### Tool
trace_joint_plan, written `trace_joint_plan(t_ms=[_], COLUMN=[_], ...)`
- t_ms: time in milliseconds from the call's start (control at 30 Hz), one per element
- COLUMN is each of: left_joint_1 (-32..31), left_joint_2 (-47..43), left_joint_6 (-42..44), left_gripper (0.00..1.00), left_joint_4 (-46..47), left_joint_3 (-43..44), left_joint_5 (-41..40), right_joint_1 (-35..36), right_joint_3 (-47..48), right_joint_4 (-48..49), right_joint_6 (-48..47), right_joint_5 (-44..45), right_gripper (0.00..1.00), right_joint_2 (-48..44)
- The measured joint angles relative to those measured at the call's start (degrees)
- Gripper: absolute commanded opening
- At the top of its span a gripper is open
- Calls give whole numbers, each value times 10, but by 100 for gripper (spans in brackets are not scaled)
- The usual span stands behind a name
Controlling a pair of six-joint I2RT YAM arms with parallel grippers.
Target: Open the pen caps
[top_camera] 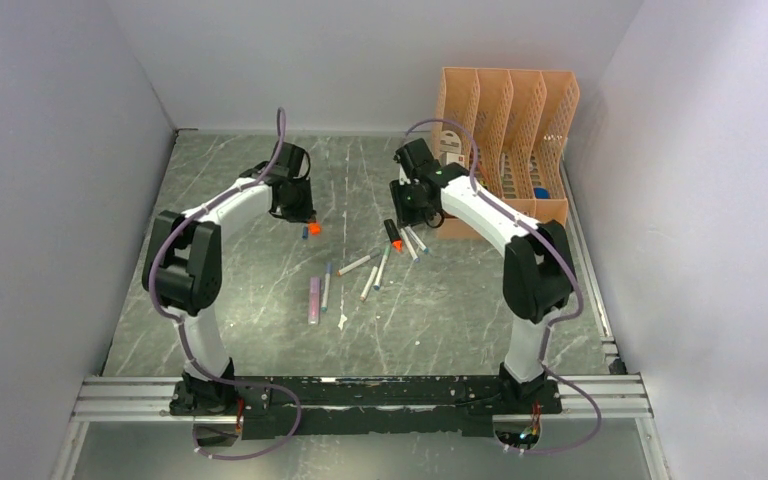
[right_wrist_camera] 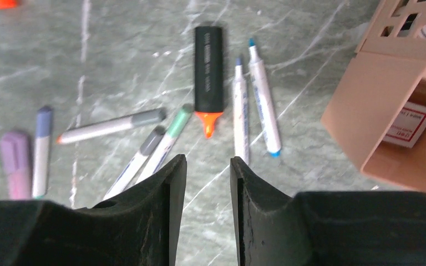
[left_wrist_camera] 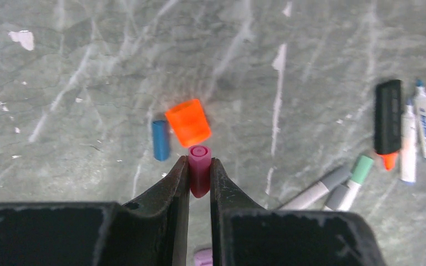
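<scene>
My left gripper point(left_wrist_camera: 199, 166) is shut on a small pink cap point(left_wrist_camera: 199, 166), held above the table at the back left point(top_camera: 295, 205). Just past it lie a loose orange cap point(left_wrist_camera: 188, 122) and a loose blue cap point(left_wrist_camera: 160, 139); both also show in the top view, the orange cap point(top_camera: 314, 229) beside the blue one point(top_camera: 305, 234). My right gripper point(right_wrist_camera: 206, 163) is open and empty above the pens. A black marker with a bare orange tip point(right_wrist_camera: 208, 72) lies before it, with two white pens point(right_wrist_camera: 263, 94) to its right and several more point(right_wrist_camera: 111, 126) to the left. A pink-purple highlighter point(top_camera: 313, 299) lies apart.
An orange-tan file organiser point(top_camera: 507, 120) stands at the back right, close to the right arm; its corner fills the right of the right wrist view point(right_wrist_camera: 391, 105). White walls enclose the grey marbled table point(top_camera: 260, 330).
</scene>
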Motion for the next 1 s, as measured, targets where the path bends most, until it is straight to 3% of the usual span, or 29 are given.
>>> trace_joint_plan(t_ms=[267,667,733,833,1000], left_joint_1=[12,12,12,12,12], left_joint_2=[52,59,58,52,4], left_joint_6=[18,21,21,21,21], left_gripper=[37,45,49,65,75], left_joint_4=[-43,-51,-52,-57,-71], left_joint_3=[25,25,25,25,24], left_joint_5=[-50,-60,-57,-46,-21], right_joint_1=[22,28,30,38,56], right_joint_3=[-77,-126,-131,-136,-136], right_joint_4=[17,35,37,39,46], right_joint_6=[18,33,37,44,56], right_joint_5=[-36,-54,-55,-55,-51], right_gripper=[37,38,39,41,42], right_joint_2=[-74,-75,-75,-75,-61])
